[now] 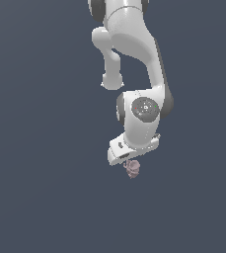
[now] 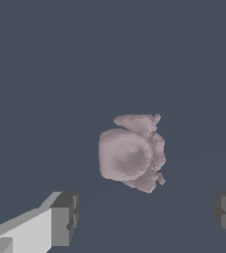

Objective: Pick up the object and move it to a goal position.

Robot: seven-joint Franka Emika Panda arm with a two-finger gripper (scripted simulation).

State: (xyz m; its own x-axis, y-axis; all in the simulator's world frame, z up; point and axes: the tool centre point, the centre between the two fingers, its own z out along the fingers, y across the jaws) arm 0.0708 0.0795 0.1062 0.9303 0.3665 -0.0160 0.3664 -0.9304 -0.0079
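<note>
Pink object (image 2: 131,154) lies between spread fingers (image 2: 65,217), plain grey floor (image 2: 45,74) around.

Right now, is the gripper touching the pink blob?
Apart. The wrist view shows the gripper open, with bare floor between each finger and the pink blob.

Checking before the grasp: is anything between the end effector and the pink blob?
Nothing visible. In the wrist view the pink blob lies in plain sight ahead of the open end effector, with only bare surface around it.
</note>
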